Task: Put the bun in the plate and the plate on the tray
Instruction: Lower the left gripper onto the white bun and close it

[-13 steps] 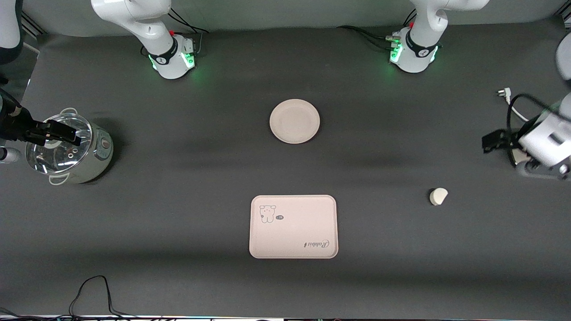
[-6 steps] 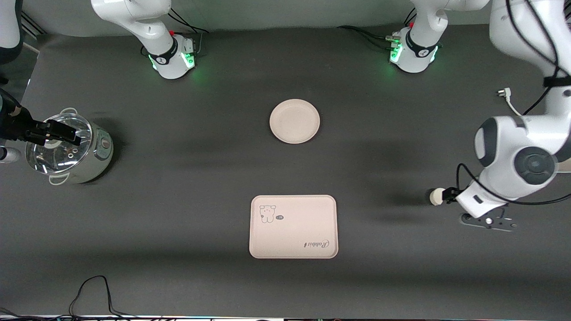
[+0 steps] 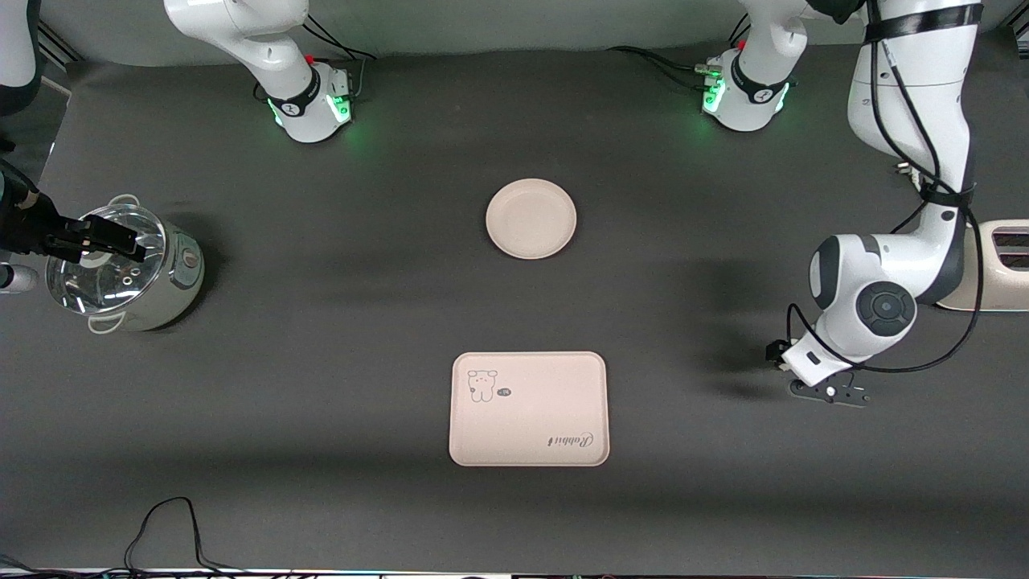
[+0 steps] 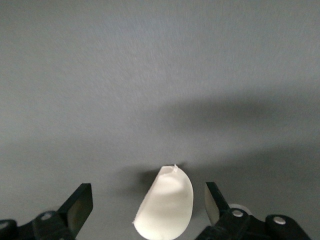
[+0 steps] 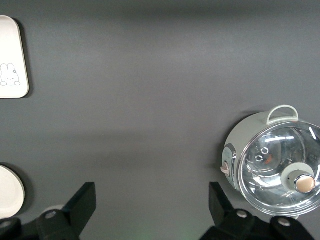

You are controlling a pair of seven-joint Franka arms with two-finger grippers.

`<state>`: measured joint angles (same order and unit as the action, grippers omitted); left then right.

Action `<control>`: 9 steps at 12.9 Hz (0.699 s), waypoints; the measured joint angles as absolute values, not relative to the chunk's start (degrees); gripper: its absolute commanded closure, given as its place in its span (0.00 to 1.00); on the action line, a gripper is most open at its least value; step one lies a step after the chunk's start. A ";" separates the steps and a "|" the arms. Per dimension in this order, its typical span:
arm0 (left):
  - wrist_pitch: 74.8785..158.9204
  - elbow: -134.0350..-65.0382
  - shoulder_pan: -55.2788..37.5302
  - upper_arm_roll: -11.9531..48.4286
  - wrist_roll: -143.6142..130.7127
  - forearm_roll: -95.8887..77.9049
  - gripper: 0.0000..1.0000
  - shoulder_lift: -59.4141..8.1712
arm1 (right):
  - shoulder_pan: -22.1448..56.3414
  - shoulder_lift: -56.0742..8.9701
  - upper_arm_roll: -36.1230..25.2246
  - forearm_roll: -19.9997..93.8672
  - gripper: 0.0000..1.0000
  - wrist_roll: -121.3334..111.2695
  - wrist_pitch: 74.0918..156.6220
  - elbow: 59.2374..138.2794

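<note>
Nothing was yet placed: the plate (image 3: 530, 218) lay bare at mid-table, the tray (image 3: 528, 408) nearer the front camera, also bare, and the bun (image 4: 166, 204) sat on the mat toward the left arm's end. The left gripper (image 4: 145, 206) hung over the bun, fingers (image 4: 80, 202) spread on either side, apparently not touching. The right gripper (image 5: 150, 206), also spread and holding nothing, waited over the mat beside the pot (image 3: 129, 265).

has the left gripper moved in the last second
Yes. The left gripper has come in from the table's edge at the left arm's end, toward the tray, and now hangs open over the bun.
</note>
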<state>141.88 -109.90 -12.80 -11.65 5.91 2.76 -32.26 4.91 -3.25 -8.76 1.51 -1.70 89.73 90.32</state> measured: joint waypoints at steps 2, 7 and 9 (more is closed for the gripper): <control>142.18 -110.86 -12.80 -11.59 5.94 -0.56 0.15 -32.61 | 4.91 -3.14 -8.76 1.51 0.00 -1.81 89.73 90.33; 142.18 -110.98 -12.80 -11.57 5.95 -2.32 1.00 -33.03 | 4.91 -3.08 -8.77 1.51 0.00 -1.84 89.73 90.40; 142.20 -110.87 -12.80 -11.49 5.95 -2.39 1.00 -32.96 | 4.91 -3.07 -8.77 1.51 0.00 -1.85 89.73 90.50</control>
<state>142.20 -110.87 -12.80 -11.49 5.95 -2.39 -32.96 4.91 -3.07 -8.77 1.51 -1.85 89.73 90.50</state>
